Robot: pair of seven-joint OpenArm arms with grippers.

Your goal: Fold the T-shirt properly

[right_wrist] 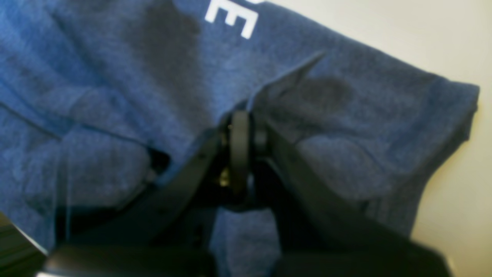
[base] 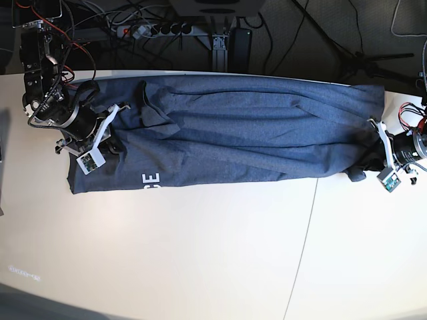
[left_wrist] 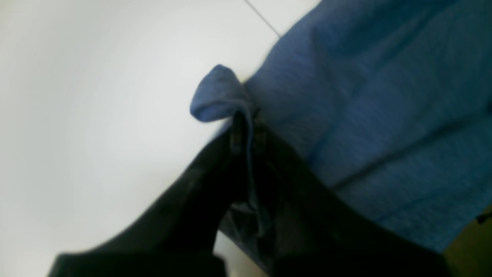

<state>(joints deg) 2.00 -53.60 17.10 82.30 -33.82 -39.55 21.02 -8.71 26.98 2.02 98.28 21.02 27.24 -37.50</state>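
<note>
Both left gripper (left_wrist: pixel 248 127) and right gripper (right_wrist: pixel 240 130) pinch the T-shirt (base: pixel 233 123), probably mid-fold; next, draw cloth toward six o'clock.

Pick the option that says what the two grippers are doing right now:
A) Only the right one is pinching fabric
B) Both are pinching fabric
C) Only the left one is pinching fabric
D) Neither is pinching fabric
B: the T-shirt has cloth pinched up between the closed fingertips of both the left gripper and the right gripper.
</note>
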